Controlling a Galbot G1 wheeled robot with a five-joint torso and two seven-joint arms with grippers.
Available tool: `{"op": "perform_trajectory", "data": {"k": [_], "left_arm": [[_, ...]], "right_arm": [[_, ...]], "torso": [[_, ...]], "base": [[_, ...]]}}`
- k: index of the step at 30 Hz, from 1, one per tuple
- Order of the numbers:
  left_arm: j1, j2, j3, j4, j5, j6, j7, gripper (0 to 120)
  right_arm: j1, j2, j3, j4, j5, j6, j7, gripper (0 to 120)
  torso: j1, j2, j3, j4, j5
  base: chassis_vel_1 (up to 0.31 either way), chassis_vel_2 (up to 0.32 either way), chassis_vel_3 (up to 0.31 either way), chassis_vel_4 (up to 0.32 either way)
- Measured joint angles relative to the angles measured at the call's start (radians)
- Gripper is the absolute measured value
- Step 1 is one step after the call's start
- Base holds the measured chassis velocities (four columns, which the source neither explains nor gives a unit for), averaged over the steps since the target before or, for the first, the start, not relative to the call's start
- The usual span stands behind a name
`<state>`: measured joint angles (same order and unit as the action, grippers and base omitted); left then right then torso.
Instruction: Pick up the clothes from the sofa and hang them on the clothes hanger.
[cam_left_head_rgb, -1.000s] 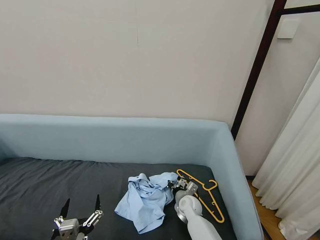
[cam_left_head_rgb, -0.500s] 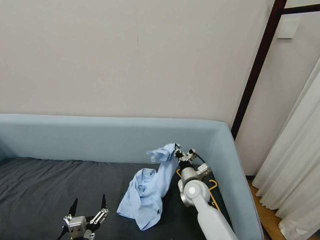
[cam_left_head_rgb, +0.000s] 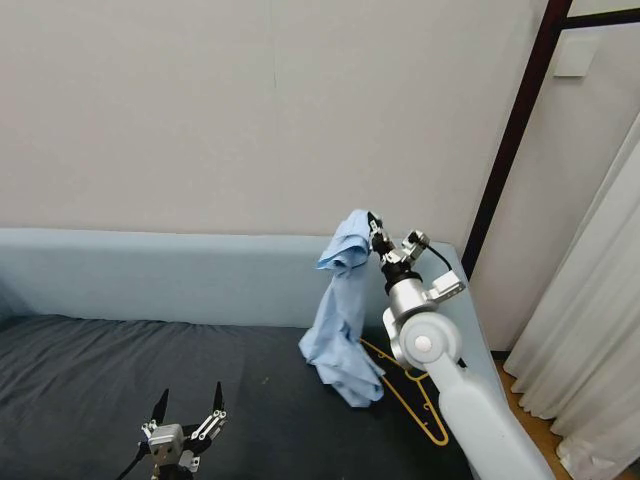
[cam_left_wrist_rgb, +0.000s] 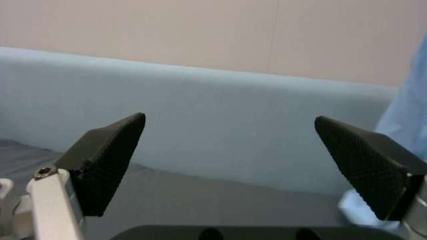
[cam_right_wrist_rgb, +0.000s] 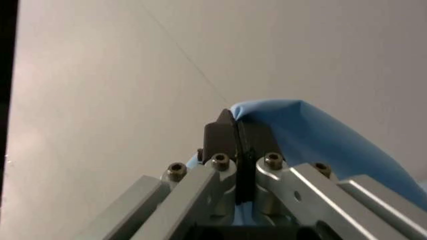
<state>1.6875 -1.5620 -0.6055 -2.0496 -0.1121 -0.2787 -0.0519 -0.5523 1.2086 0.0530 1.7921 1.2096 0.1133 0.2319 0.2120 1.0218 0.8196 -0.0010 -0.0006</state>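
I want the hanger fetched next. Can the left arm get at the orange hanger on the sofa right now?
Probably not easily. The left gripper, fingers open, sits low over the seat; the orange hanger lies far right, and the blue shirt dangling from the right gripper hangs between them.

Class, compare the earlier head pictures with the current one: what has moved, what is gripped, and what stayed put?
The right gripper, shut on the blue shirt, has risen off the sofa to above its backrest, so the shirt now hangs from it. The open left gripper has drifted slightly rightward, low over the seat. The orange hanger lies where it was.
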Motion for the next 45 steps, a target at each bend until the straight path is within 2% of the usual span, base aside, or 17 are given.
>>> {"op": "perform_trajectory", "data": {"k": [3, 5, 7, 8, 12, 19, 22, 25, 29, 30, 34, 35, 37, 39, 40, 43, 45], "left_arm": [[-0.002, 0.004, -0.003, 0.001, -0.004, 0.000, 0.000, 100], [-0.006, 0.004, -0.001, 0.006, -0.005, 0.000, 0.000, 100], [-0.013, -0.001, 0.010, 0.012, -0.004, 0.000, 0.000, 100], [-0.013, -0.001, 0.010, 0.012, -0.004, 0.000, 0.000, 100], [-0.032, -0.009, 0.038, 0.021, 0.000, 0.000, 0.001, 100], [-0.036, 0.004, 0.037, 0.025, -0.003, 0.000, 0.001, 100], [-0.032, 0.018, 0.024, 0.025, -0.015, 0.001, 0.001, 100], [-0.030, 0.027, 0.011, 0.025, -0.021, 0.001, 0.001, 100], [-0.026, 0.036, -0.010, 0.020, -0.029, 0.002, 0.001, 100], [-0.026, 0.036, -0.010, 0.020, -0.029, 0.002, 0.001, 100], [-0.031, 0.033, -0.019, 0.026, -0.030, 0.003, 0.001, 100], [-0.031, 0.033, -0.019, 0.026, -0.030, 0.003, 0.001, 100], [-0.034, 0.029, -0.019, 0.031, -0.030, 0.003, 0.001, 100], [-0.037, 0.024, -0.020, 0.036, -0.028, 0.003, 0.001, 100], [-0.037, 0.024, -0.020, 0.036, -0.028, 0.003, 0.001, 100], [-0.037, 0.014, -0.019, 0.037, -0.021, 0.004, 0.001, 100], [-0.036, 0.012, -0.019, 0.037, -0.018, 0.004, 0.001, 100]], "right_arm": [[-0.013, -0.027, -0.022, 0.052, -0.006, 0.002, 0.008, 0], [-0.082, -0.043, -0.051, 0.104, -0.094, -0.028, 0.048, 0], [-0.223, -0.048, -0.101, 0.116, -0.236, -0.073, 0.083, 0], [-0.223, -0.048, -0.101, 0.116, -0.236, -0.073, 0.083, 0], [-0.472, -0.028, -0.206, 0.041, -0.440, -0.124, 0.158, 0], [-0.593, -0.006, -0.270, -0.034, -0.554, -0.188, 0.224, 0], [-0.613, -0.003, -0.293, -0.062, -0.581, -0.278, 0.293, 0], [-0.615, 0.002, -0.300, -0.066, -0.556, -0.340, 0.337, 7], [-0.611, -0.001, -0.294, 0.021, -0.395, -0.491, 0.430, 26], [-0.611, -0.001, -0.294, 0.021, -0.395, -0.491, 0.430, 26], [-0.576, -0.035, -0.239, 0.164, -0.225, -0.563, 0.470, 42], [-0.576, -0.035, -0.239, 0.164, -0.225, -0.563, 0.470, 42], [-0.534, -0.044, -0.167, 0.193, -0.117, -0.575, 0.486, 52], [-0.478, -0.040, -0.098, 0.146, -0.058, -0.550, 0.488, 62], [-0.478, -0.040, -0.098, 0.146, -0.058, -0.550, 0.488, 62], [-0.397, -0.009, -0.017, -0.029, -0.009, -0.495, 0.490, 75], [-0.379, -0.001, -0.002, -0.074, -0.001, -0.492, 0.487, 77]], "torso": [[0.000, 0.000, 0.000, 0.0001, 0.0000], [0.000, 0.000, 0.000, 0.0000, -0.0003], [0.000, 0.000, 0.000, 0.0000, 0.0002], [0.000, 0.000, 0.000, 0.0000, 0.0002], [0.000, 0.000, 0.000, -0.0006, 0.0002], [0.000, 0.000, 0.000, -0.0001, -0.0001], [0.000, 0.000, 0.000, -0.0002, -0.0001], [0.000, 0.000, 0.000, -0.0001, -0.0001], [0.000, 0.000, 0.000, -0.0001, 0.0001], [0.000, 0.000, 0.000, -0.0001, 0.0001], [0.000, 0.000, 0.000, -0.0002, 0.0001], [0.000, 0.000, 0.000, -0.0002, 0.0001], [0.000, 0.000, 0.000, -0.0002, -0.0001], [0.000, 0.000, 0.000, -0.0002, 0.0001], [0.000, 0.000, 0.000, -0.0002, 0.0001], [0.000, 0.000, 0.000, 0.0000, 0.0003], [0.000, 0.000, 0.000, -0.0002, 0.0003]], "base": [[0.000, 0.000, 0.000, 0.000], [0.000, 0.000, 0.000, 0.000], [0.000, 0.000, 0.000, 0.000], [0.000, 0.000, 0.000, 0.000], [0.000, 0.000, 0.000, 0.000], [0.000, 0.000, 0.000, 0.000], [0.000, 0.000, 0.000, 0.000], [0.000, 0.000, 0.000, 0.000], [0.000, 0.000, 0.000, 0.000], [0.000, 0.000, 0.000, 0.000], [0.000, 0.000, 0.000, 0.000], [0.000, 0.000, 0.000, 0.000], [0.000, 0.000, 0.000, 0.000], [0.000, 0.000, 0.000, 0.000], [0.000, 0.000, 0.000, 0.000], [0.000, 0.000, 0.000, 0.000], [0.000, 0.000, 0.000, 0.000]]}}
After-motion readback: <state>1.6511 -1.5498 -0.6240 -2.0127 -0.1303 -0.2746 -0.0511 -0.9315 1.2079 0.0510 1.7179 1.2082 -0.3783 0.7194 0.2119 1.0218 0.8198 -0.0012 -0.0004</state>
